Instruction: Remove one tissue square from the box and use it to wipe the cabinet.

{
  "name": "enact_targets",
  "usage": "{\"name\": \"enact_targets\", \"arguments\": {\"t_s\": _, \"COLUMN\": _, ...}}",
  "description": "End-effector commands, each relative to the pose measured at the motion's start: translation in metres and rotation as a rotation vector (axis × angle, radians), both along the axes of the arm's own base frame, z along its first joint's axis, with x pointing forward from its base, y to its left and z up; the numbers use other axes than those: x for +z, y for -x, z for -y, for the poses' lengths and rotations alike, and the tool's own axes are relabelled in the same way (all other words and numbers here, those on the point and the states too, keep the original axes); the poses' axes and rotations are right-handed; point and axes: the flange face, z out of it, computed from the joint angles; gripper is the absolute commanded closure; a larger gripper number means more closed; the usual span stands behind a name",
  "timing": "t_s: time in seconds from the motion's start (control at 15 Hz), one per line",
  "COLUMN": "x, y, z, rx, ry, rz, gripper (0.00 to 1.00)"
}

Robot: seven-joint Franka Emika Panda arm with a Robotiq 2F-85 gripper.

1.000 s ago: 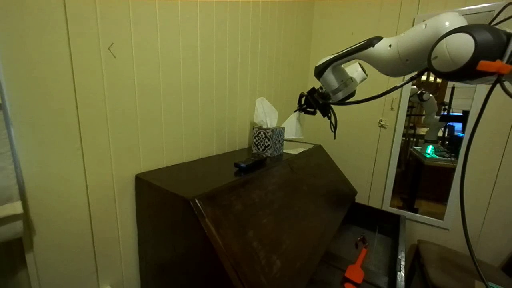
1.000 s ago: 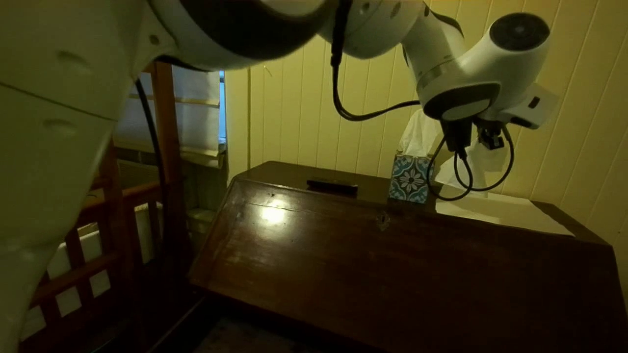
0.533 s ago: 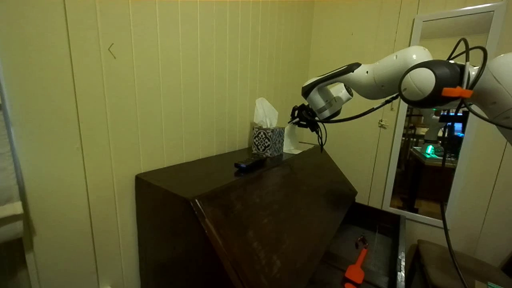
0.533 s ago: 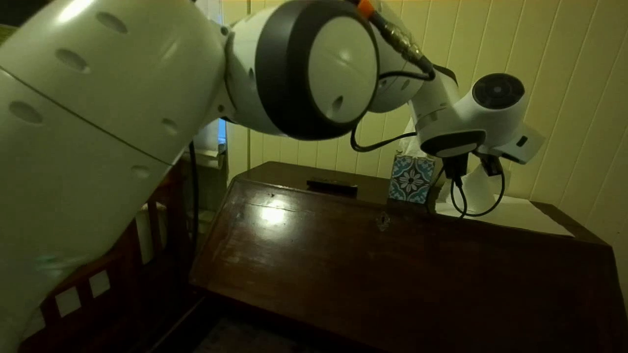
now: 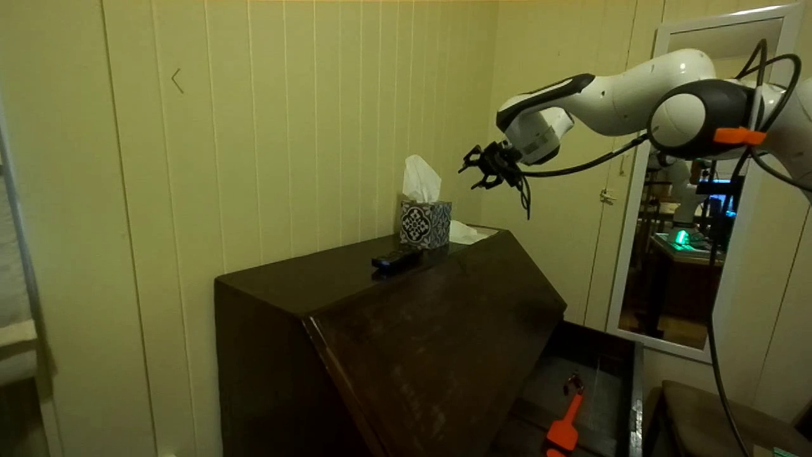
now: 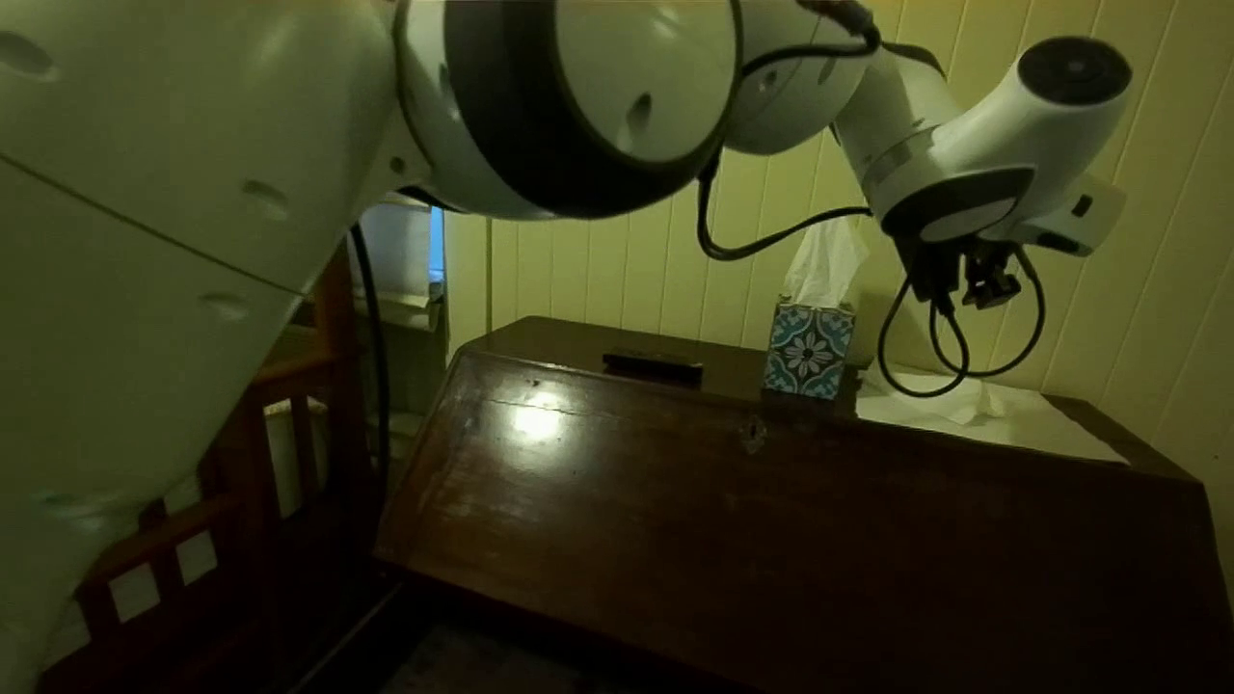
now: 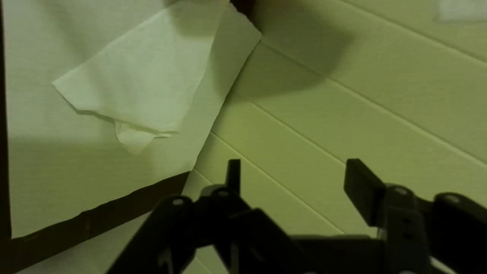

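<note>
Tissue square [image 7: 144,80] unheld, the near gripper [image 7: 293,169] spreads its jaws wide, empty. Farther off, the square lies on a white sheet [image 7: 68,179] atop the cabinet surface [image 5: 323,273], right of the box [image 6: 808,352]. Too deep a pinch could drag the sheet along; too shallow could slip.

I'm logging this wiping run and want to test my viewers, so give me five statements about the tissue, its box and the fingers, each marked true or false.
1. The tissue square lies on a white sheet on top of the cabinet. True.
2. A white tuft pokes up from the box. True.
3. The box is tipped over on its side. False: it stands upright.
4. The fingers are spread apart. True.
5. The fingers are gripping the white tuft. False: nothing is between them, and they are clear of the box.
</note>
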Motion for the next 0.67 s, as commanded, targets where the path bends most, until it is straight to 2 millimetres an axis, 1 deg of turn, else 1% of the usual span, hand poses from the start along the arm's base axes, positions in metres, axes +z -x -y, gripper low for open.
{"name": "enact_targets", "arguments": {"t_s": 0.0, "x": 0.044, "y": 0.045, "z": -0.003, "rx": 0.151, "ry": 0.049, "rz": -0.12, "gripper": 0.01}}
{"name": "enact_targets", "arguments": {"t_s": 0.13, "x": 0.069, "y": 0.068, "z": -0.002, "rx": 0.237, "ry": 0.097, "rz": -0.168, "gripper": 0.0}}
{"name": "enact_targets", "arguments": {"t_s": 0.27, "x": 0.104, "y": 0.09, "z": -0.009, "rx": 0.346, "ry": 0.115, "rz": -0.2, "gripper": 0.0}}
{"name": "enact_targets", "arguments": {"t_s": 0.33, "x": 0.125, "y": 0.105, "z": -0.015, "rx": 0.39, "ry": 0.135, "rz": -0.227, "gripper": 0.0}}
{"name": "enact_targets", "arguments": {"t_s": 0.47, "x": 0.16, "y": 0.127, "z": -0.028, "rx": 0.494, "ry": 0.145, "rz": -0.275, "gripper": 0.0}}
{"name": "enact_targets", "arguments": {"t_s": 0.6, "x": 0.189, "y": 0.147, "z": -0.051, "rx": 0.621, "ry": 0.108, "rz": -0.275, "gripper": 0.0}}
